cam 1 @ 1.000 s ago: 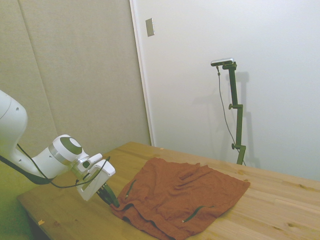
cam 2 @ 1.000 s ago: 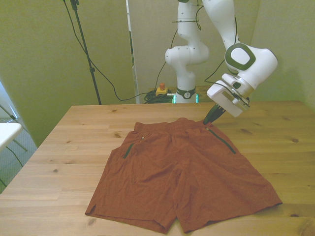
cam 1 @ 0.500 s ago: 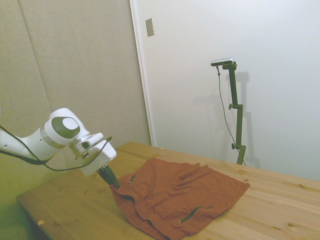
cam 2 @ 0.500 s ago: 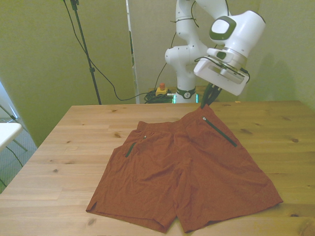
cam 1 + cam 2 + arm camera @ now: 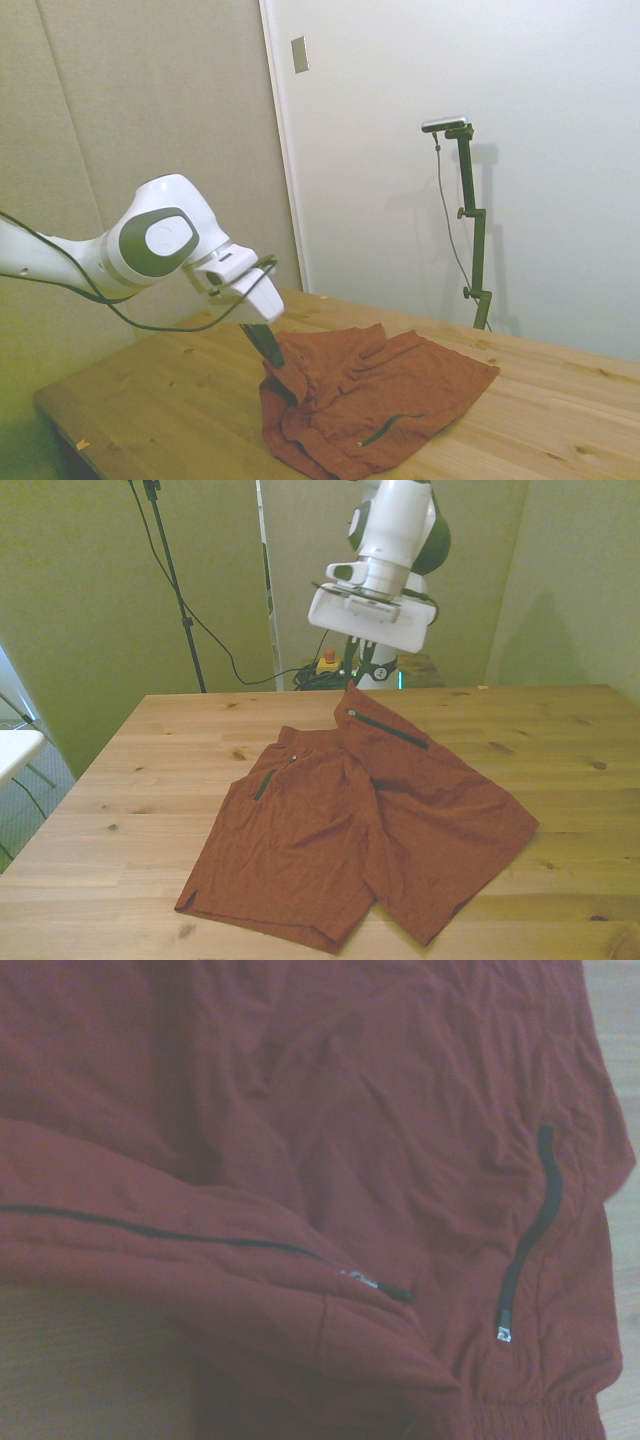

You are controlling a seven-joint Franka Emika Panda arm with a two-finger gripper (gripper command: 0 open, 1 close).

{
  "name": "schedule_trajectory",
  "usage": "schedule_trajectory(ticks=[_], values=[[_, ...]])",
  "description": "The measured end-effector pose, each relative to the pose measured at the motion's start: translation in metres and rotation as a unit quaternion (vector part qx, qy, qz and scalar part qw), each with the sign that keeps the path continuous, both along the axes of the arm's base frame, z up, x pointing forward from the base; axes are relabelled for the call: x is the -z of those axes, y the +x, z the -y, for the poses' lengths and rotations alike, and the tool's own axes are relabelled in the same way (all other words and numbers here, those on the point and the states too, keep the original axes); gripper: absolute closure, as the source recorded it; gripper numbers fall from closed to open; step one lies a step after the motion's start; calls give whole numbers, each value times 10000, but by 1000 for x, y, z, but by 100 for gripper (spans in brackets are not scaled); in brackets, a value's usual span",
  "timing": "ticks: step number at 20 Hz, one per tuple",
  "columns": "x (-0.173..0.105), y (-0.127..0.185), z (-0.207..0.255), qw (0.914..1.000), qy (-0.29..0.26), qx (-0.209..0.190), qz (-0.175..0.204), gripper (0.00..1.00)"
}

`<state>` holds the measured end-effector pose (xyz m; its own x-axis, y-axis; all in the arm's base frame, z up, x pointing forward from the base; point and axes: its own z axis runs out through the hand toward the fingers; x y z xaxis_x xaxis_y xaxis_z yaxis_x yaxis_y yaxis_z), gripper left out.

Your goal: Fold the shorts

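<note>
The rust-orange shorts (image 5: 360, 815) lie on the wooden table (image 5: 150, 780), dark zippered pockets facing up. My gripper (image 5: 352, 683) is shut on the waistband corner on the front view's right and holds it lifted above the table. That side of the shorts (image 5: 350, 400) hangs from the gripper (image 5: 272, 352) and drapes over the middle of the garment. The other leg stays flat on the table. The wrist view shows the raised fold of the shorts (image 5: 300, 1160) with both pocket zippers.
A light switch plate (image 5: 300, 54) sits on the wall behind. Black cables (image 5: 200, 620) hang behind the table's far edge. Bare wood lies on both sides of the shorts.
My gripper has risen and swung toward the front view's left, carrying the waistband corner with it. The right leg has been dragged inward and now bunches over the middle.
</note>
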<state>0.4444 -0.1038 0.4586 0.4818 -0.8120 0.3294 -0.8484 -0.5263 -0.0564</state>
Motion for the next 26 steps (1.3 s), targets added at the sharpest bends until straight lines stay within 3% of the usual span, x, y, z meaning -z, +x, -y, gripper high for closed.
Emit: schedule_trajectory(ticks=[3,4,9,13,22,26], values=[[25,2,37,9982,565,91,-196,100],[35,3,47,9969,720,139,-268,0],[75,7,96,9911,1112,439,-594,0],[88,7,118,9893,1128,595,-710,0],[67,2,123,9905,1083,584,-612,0],[41,4,97,9986,196,272,-418,0]])
